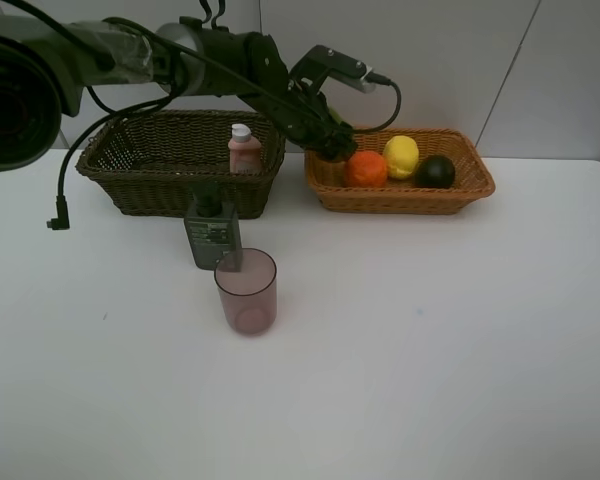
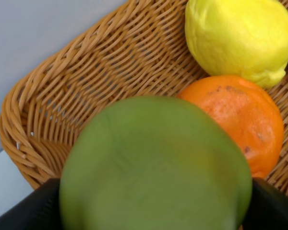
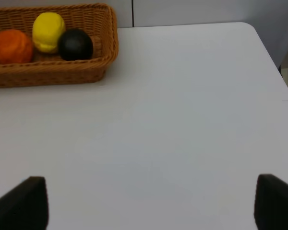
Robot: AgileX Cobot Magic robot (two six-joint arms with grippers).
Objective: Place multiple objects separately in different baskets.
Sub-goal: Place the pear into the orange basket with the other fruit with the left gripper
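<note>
while the left arm (image 1: 240, 65) reaches across to the tan basket (image 1: 470, 170), we see the pear (image 2: 153, 167) between the left fingers (image 2: 24, 206), at the end of that basket nearest the dark basket (image 1: 130, 175) and just beside the orange (image 1: 366, 168). the fingers stand wide, one on each side of the pear. we cannot tell whether they press it or have let it go, or whether it rests on the wicker yet. the lemon (image 1: 401, 155) and the dark fruit (image 1: 436, 171) lie further along the same basket.

we judge the step in hand to be setting the pear down with the other fruit. the next move calls for a clean release and a straight lift, so the fingers do not nudge the orange.

the pink bottle (image 1: 244, 148) stands upright in the dark basket. the pump bottle (image 1: 212, 240) and the cup (image 1: 246, 290) stand on the tabletop (image 1: 430, 330) in front of it, the cup close against the bottle. taking either one will likely need care not to tip the other. the right fingers (image 3: 24, 201) hang apart over bare tabletop, holding nothing.

the pump bottle carries a pale label and the pink bottle a band of print, both too small for us to read. no brand can be made out.
</note>
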